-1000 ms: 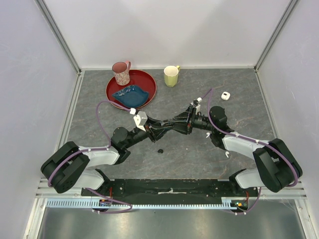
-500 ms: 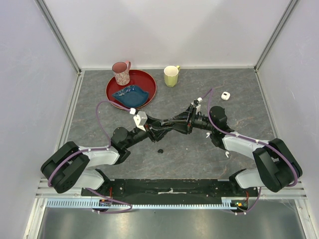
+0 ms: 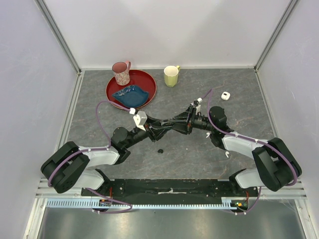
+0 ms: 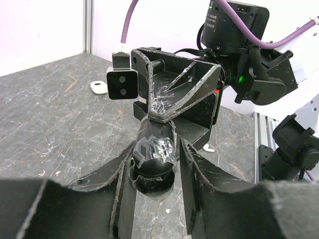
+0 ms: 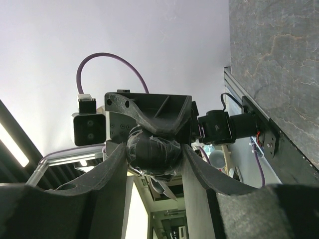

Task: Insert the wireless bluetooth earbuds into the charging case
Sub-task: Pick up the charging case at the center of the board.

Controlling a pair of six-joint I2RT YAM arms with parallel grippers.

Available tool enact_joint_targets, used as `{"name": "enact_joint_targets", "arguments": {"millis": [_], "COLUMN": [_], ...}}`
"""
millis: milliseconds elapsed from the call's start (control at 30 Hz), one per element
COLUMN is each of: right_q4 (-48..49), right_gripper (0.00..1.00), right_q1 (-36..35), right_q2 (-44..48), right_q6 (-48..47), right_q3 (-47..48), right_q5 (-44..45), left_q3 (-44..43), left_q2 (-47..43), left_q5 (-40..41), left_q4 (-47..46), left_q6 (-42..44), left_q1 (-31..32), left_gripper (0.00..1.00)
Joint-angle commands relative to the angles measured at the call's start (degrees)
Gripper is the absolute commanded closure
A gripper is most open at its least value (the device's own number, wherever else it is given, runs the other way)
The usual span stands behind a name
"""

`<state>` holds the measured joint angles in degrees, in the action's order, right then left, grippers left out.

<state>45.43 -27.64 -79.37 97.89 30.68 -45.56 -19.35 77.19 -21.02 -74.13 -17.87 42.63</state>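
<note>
The two arms meet nose to nose over the middle of the table. A black rounded thing wrapped in clear tape hangs between them. My right gripper is shut on it, both fingers pressing its sides. My left gripper stands open around it, with a narrow gap at one finger. The white charging case lies on the table at the far right, apart from both grippers. One white earbud lies beside the right arm's base.
A red tray at the back left holds a blue dish and a pink mug. A pale yellow mug stands behind the middle. A small black piece lies on the table under the left arm.
My left gripper's jaws have eased apart around the black taped thing. Both arms have stayed where they were.
</note>
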Motion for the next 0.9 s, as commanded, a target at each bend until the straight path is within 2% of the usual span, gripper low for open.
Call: {"name": "enact_joint_targets", "arguments": {"millis": [0,67,100,233,267,333,367,400,467,500,567,600,700,767,867], "right_q4": [2.5,2.5,2.4,2.8,2.9,3.4,3.6,3.5,2.4,0.1,-12.8,-25.0,-42.6,-43.5,-41.3], "right_gripper": [0.93,0.93,0.93,0.92,0.93,0.88,0.82,0.69,0.52,0.35,0.24,0.18,0.09,0.08,0.08], "right_q1": [-0.2,-0.2,-0.2,-0.3,-0.2,-0.3,-0.3,-0.1,-0.3,-0.1,-0.1,-0.2,-0.1,-0.1,-0.2], "right_q2": [0.0,0.0,0.0,0.1,0.0,-0.1,-0.1,0.0,0.5,1.0,3.1,3.9,6.4,6.8,6.4], "right_q6": [0.1,0.0,0.0,0.3,0.5,0.5,0.4,0.0,-1.8,-6.6,-13.9,-23.6,-34.8,-37.1,-34.4], "right_q3": [-0.4,-0.4,-0.4,-0.4,-0.4,-0.4,-0.4,-0.4,0.2,1.7,4.6,8.4,15.9,17.2,15.7], "right_q5": [0.5,0.4,0.4,0.3,0.2,0.1,0.1,0.2,0.4,0.5,1.6,3.5,8.1,6.8,2.9], "left_q3": [-1.8,-1.9,-1.9,-2.2,-2.2,-2.3,-2.4,-2.4,-2.4,-2.0,-1.6,-1.1,-1.3,-1.9,-3.9], "left_q2": [-0.5,0.0,0.1,0.7,0.8,1.1,1.1,1.3,1.3,1.2,0.8,0.5,-1.9,-4.5,-7.4], "left_q5": [0.8,0.7,0.6,0.4,0.1,-0.1,-0.3,-0.4,-0.6,-0.8,-1.9,-2.4,-6.6,-10.8,-16.2], "left_q4": [-21.2,-21.2,-21.2,-21.2,-21.2,-21.2,-21.2,-21.2,-21.2,-21.2,-21.1,-21.1,-16.6,-10.1,-1.8], "left_q6": [0.5,0.3,0.2,-0.1,-0.1,-0.1,-0.1,-0.1,-0.2,-0.1,-0.1,-0.4,-0.7,-0.8,0.3], "left_q1": [0.3,0.3,0.3,0.3,0.3,0.3,0.3,0.3,0.3,0.3,0.3,0.1,-1.4,-3.2,-5.4], "left_gripper": [0.62,0.65,0.72,0.82,0.88,0.94,0.98,0.98,0.98,0.98,0.98,0.98,0.98,0.98,0.98]}}
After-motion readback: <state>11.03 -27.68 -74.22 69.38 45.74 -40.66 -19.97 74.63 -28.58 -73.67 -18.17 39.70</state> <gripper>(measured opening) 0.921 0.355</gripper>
